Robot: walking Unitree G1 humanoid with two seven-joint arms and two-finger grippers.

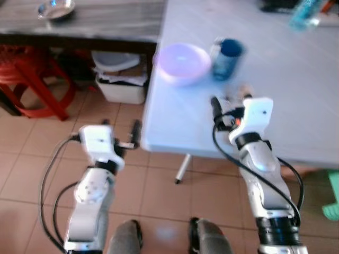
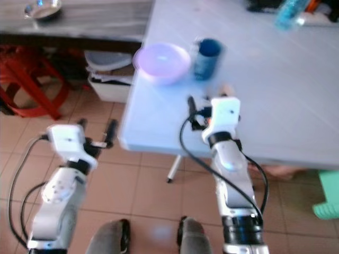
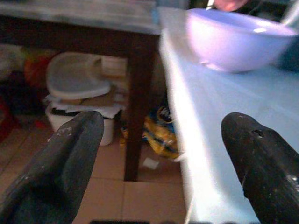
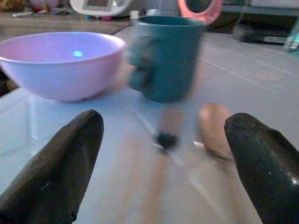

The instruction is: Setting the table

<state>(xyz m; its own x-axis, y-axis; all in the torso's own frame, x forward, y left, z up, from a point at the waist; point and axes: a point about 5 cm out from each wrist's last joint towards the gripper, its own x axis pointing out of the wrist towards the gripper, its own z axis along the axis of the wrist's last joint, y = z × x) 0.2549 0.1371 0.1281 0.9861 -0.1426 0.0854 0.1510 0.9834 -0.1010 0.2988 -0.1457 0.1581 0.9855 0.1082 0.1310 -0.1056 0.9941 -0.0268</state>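
Observation:
A lilac bowl (image 1: pixel 183 62) and a dark blue mug (image 1: pixel 228 58) stand side by side near the left edge of the pale table (image 1: pixel 296 106). My right gripper (image 1: pixel 230 101) hovers over the table just in front of the mug, open, with nothing held. In the right wrist view the mug (image 4: pixel 168 56) and the bowl (image 4: pixel 60 63) are straight ahead. A blurred tan and pink object (image 4: pixel 212 128) lies on the table between the fingers. My left gripper (image 1: pixel 122 127) is open and low, off the table's left edge over the floor, facing the edge and the bowl (image 3: pixel 233 39).
A dark wooden table (image 1: pixel 106 21) with a metal bowl (image 1: pixel 55 9) stands at the back left. Under it are a red stool (image 1: pixel 32 79) and a white bin (image 1: pixel 122 79). A teal bottle (image 1: pixel 304 13) stands at the far right, and a green stool (image 1: pixel 332 201) on the tiled floor.

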